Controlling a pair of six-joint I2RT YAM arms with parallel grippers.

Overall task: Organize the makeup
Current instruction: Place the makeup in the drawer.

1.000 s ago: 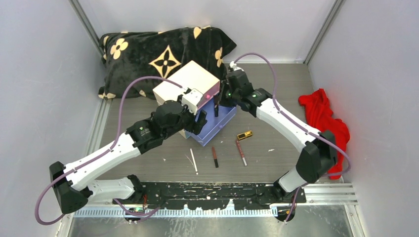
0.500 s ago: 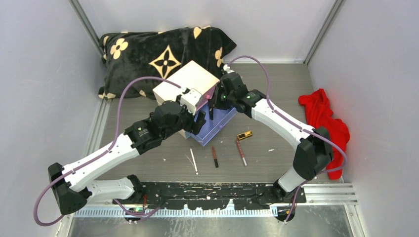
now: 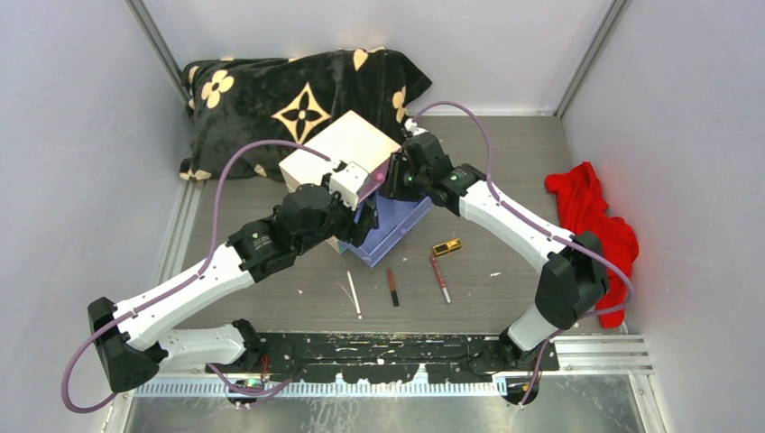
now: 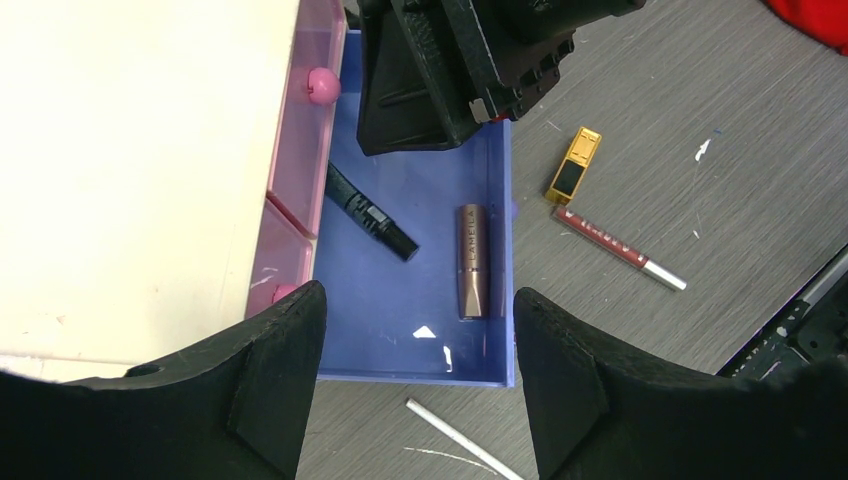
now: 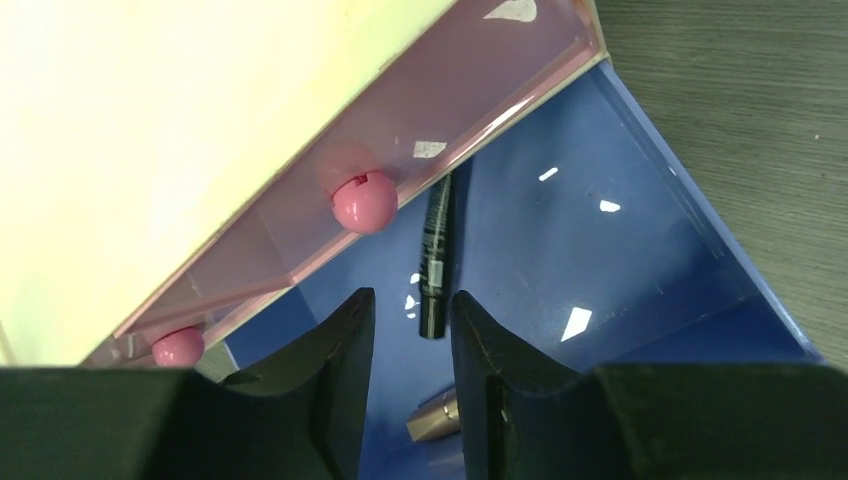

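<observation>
The blue drawer (image 3: pixel 403 225) stands pulled out of the cream box (image 3: pixel 347 149). In it lie a black tube (image 4: pixel 370 212) and a rose-gold tube (image 4: pixel 472 260). My right gripper (image 5: pixel 407 305) hovers over the drawer next to the box front. Its jaws are slightly apart and empty, with the black tube (image 5: pixel 437 250) lying on the drawer floor just beyond them. My left gripper (image 4: pixel 417 295) is wide open and empty above the drawer's near edge. On the table lie a gold-black compact (image 3: pixel 447 246), a red-brown pencil (image 3: pixel 440 278), a dark pencil (image 3: pixel 392 287) and a white pencil (image 3: pixel 354 293).
The box's pink drawers (image 5: pixel 440 120) with round knobs (image 5: pixel 363 200) are shut above the blue one. A black blanket with gold flowers (image 3: pixel 289 90) lies behind the box. A red cloth (image 3: pixel 595 216) lies by the right wall. Grey walls close in both sides.
My right gripper has shifted left, closer to the box front over the drawer. The dark stick that hung below it no longer shows there in the top view. The left arm is still.
</observation>
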